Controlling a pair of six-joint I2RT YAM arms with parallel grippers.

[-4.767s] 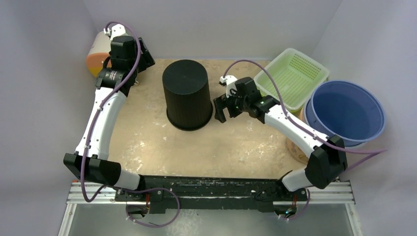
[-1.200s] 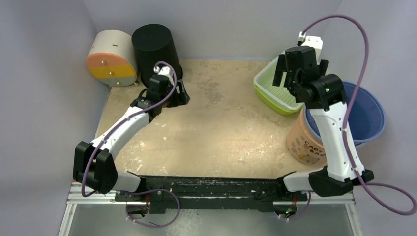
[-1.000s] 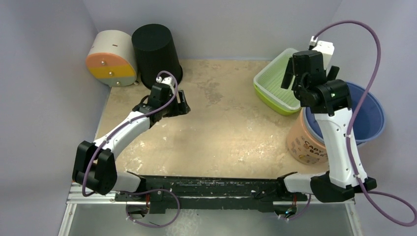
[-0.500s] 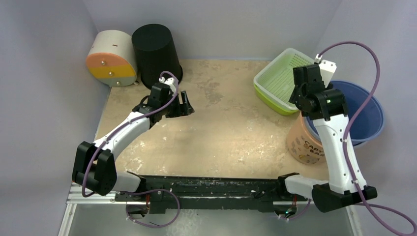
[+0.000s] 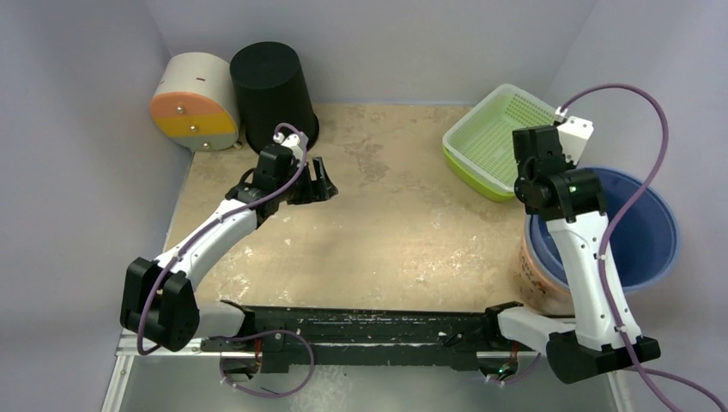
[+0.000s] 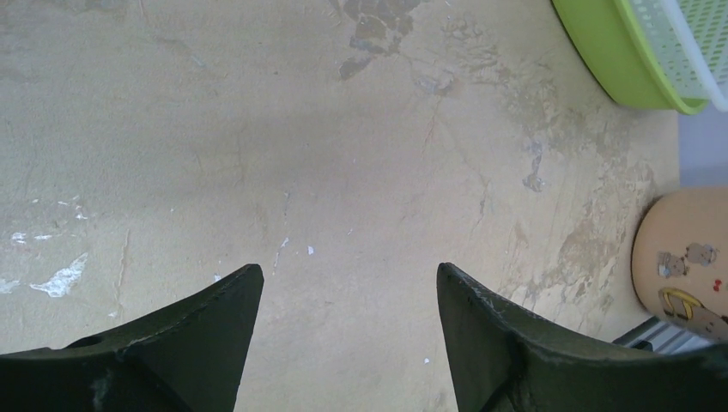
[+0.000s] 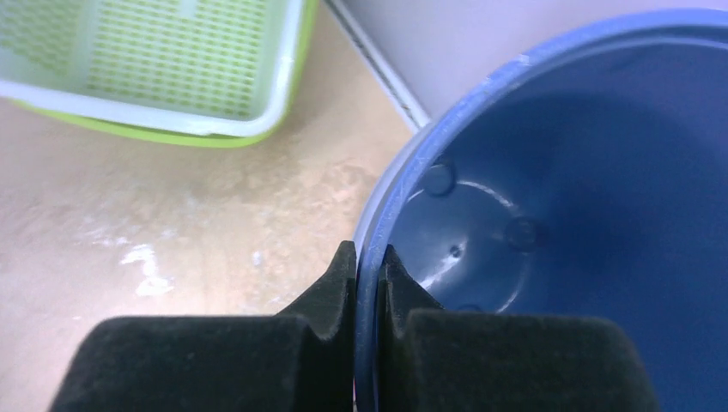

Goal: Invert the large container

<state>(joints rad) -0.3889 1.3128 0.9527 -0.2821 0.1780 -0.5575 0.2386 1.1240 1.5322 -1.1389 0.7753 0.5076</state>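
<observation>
The large container is a blue and beige round tub (image 5: 640, 227), standing mouth up at the table's right edge. In the right wrist view its rim (image 7: 403, 184) runs straight between my fingers, and its blue inside fills the right half. My right gripper (image 7: 367, 251) is shut on that rim at the tub's left side, one finger outside the wall and one inside. From above, the right wrist (image 5: 549, 180) covers the grip. My left gripper (image 5: 319, 180) hangs open over bare tabletop left of centre, nothing between its fingers (image 6: 232, 296).
A black bin (image 5: 273, 90) stands bottom up at the back left, beside an orange-and-white drum (image 5: 193, 103). A green basket (image 5: 498, 137) sits at the back right. The tub's outer wall is beige and printed.
My right arm rose and moved across from mid-table to the tub's left rim and its jaws closed on it. The tub shifted slightly. The left gripper stayed open and came down and across.
</observation>
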